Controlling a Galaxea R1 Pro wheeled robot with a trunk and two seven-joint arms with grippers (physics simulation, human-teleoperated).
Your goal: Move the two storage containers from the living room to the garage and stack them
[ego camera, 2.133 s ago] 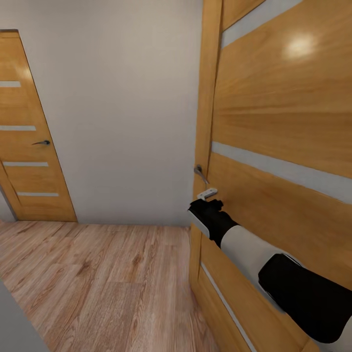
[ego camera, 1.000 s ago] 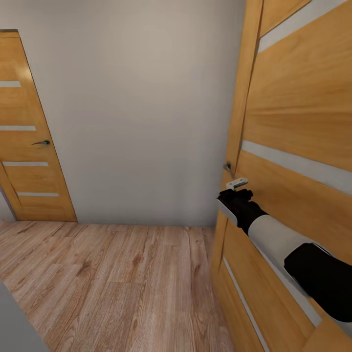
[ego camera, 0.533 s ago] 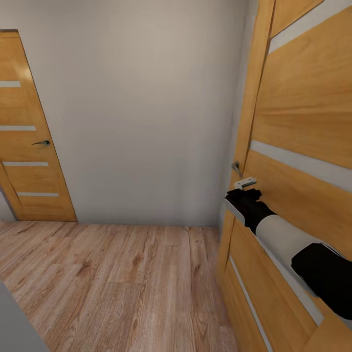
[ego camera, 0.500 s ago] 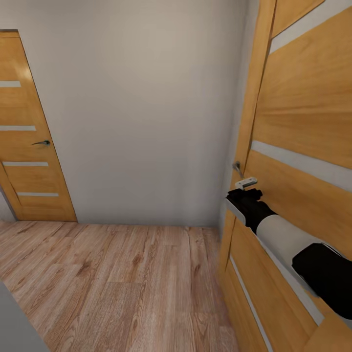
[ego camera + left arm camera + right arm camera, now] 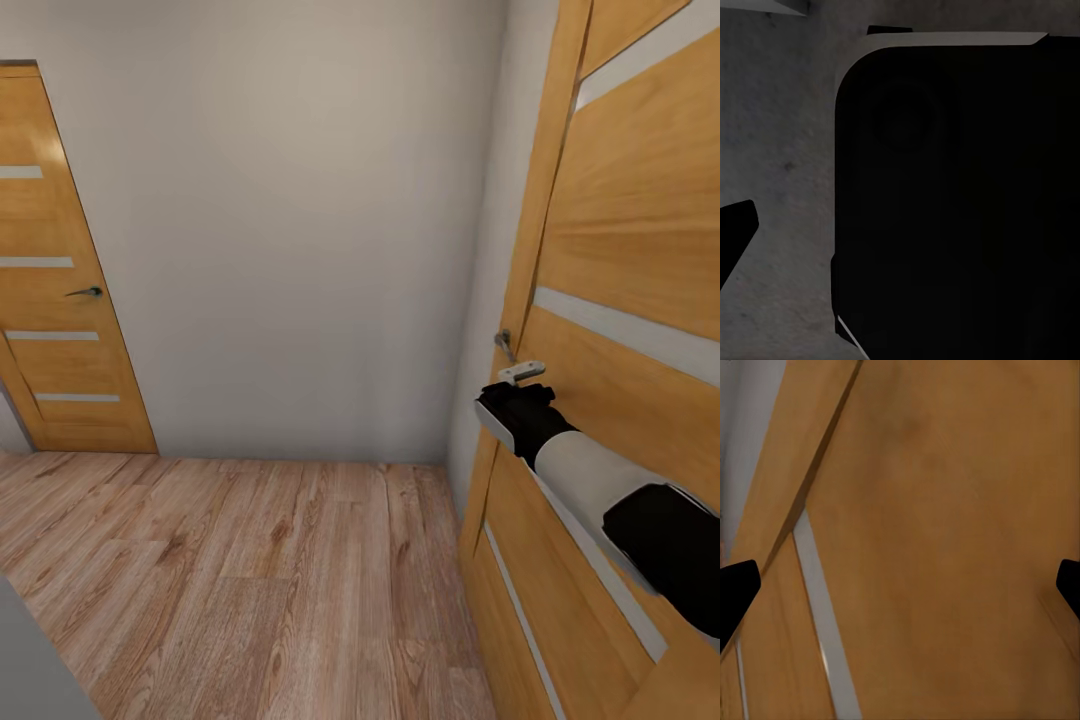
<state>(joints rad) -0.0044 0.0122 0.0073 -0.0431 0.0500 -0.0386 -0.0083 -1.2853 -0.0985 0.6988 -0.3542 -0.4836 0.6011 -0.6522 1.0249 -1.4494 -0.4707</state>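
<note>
Wooden door [image 5: 640, 260] at the right of the frame has swung further away over the last two seconds, its edge going from the middle of the picture toward the right, pushed by the right gripper [image 5: 522, 372] close under the handle [image 5: 503, 345]. In the right wrist view both fingertips stand far apart at the picture's edges with only door panel between them, so this gripper is wide open and holds nothing; the left gripper's state I cannot tell from its dark view. Probably the way to the storage containers is being opened; where they are, these views do not tell.
</note>
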